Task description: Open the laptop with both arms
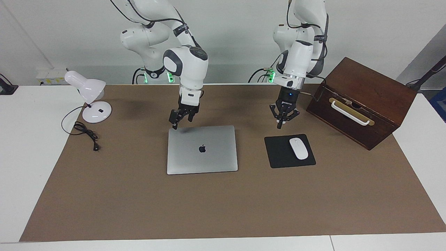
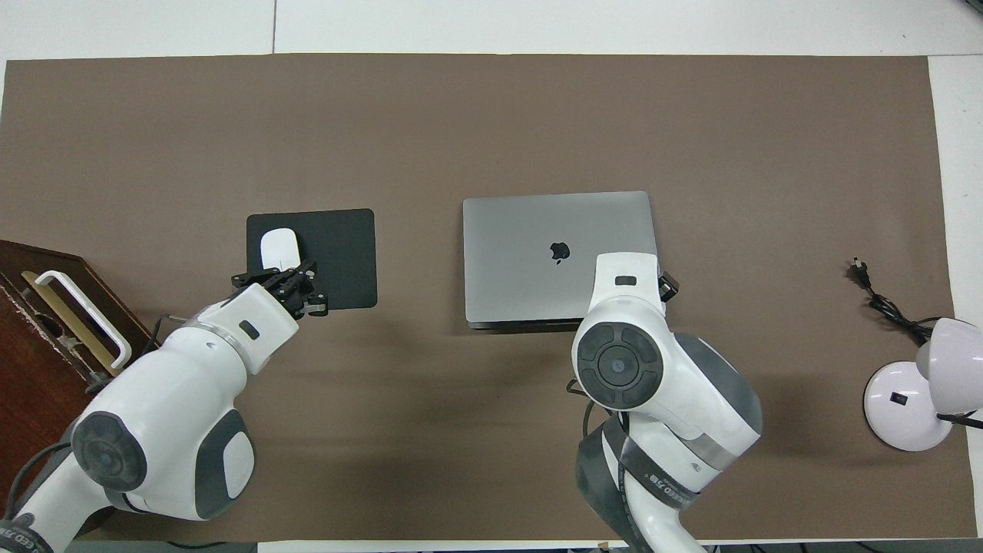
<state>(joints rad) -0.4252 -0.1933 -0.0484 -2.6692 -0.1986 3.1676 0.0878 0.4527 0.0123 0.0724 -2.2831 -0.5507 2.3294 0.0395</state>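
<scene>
Laptop (image 1: 202, 150) sat shut and flat in the middle of the bench (image 1: 216, 205), logo up, on the brown mat. Going across the facing view: white desk lamp (image 1: 89, 99) with its loose cord (image 1: 85, 134) at the right arm's end, then the laptop, then the black mouse pad (image 1: 280, 153) with a white mouse (image 1: 299, 148), then a wooden box (image 1: 366, 101) at the left arm's end.

The facing view showed the right gripper (image 1: 180, 122) hanging just above the laptop's corner nearest the robots; overhead, the arm's wrist covered that corner and most of the gripper (image 2: 666, 286). Its fingers stood wide open.

Left gripper (image 1: 282, 122) was in the air over the pad's robot-side edge, beside the laptop, well apart from it. Overhead it (image 2: 303, 296) overlapped the pad. Fingers shut, nothing in them.

Plain white wall, white bench edges around the mat.
</scene>
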